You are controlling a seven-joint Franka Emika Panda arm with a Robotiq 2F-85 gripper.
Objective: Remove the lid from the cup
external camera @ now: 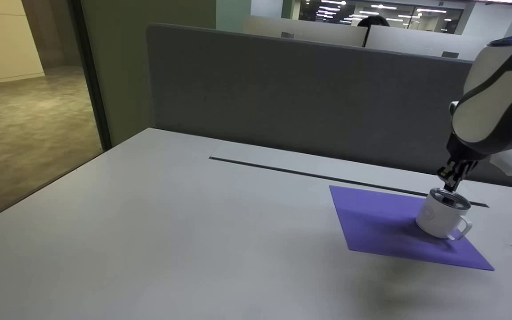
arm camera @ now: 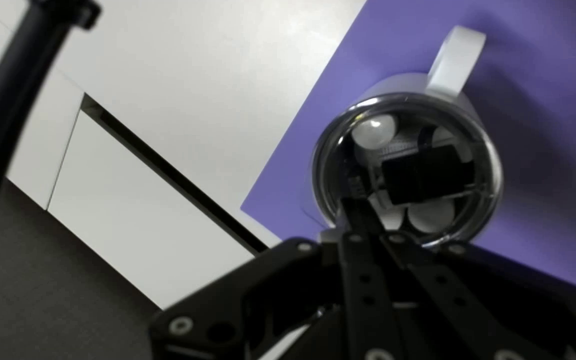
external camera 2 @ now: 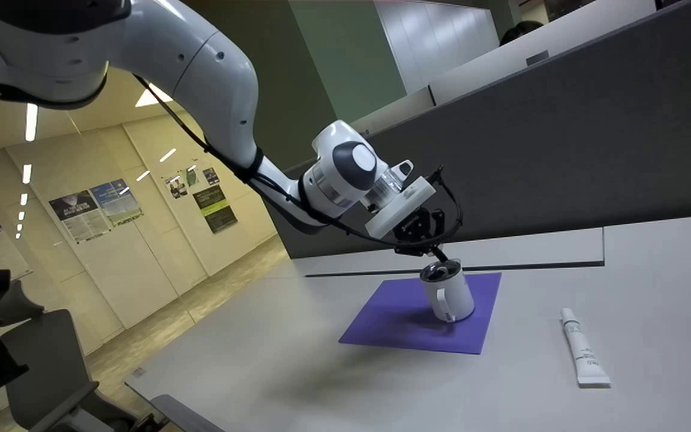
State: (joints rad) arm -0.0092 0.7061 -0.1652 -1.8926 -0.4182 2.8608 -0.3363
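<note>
The white cup [external camera: 434, 218] stands on the purple mat [external camera: 371, 218] and also shows in an exterior view [external camera 2: 456, 298]. Its lid [external camera: 458, 202] sits on the rim in both exterior views. In the wrist view the lid [arm camera: 428, 172] is a shiny see-through disc with a black block on it, and the cup's handle [arm camera: 456, 62] points away from the gripper. My gripper [arm camera: 360, 215] is shut, its fingertips together over the lid's near edge. In an exterior view the gripper [external camera 2: 441, 257] comes down at the lid's back edge. Whether the tips touch the lid I cannot tell.
A white tube [external camera 2: 584, 351] lies on the white table [external camera 2: 531, 312], apart from the mat. A grey partition [external camera: 282, 93] stands along the table's back edge. A dark slot [external camera: 282, 170] runs in the tabletop behind the mat.
</note>
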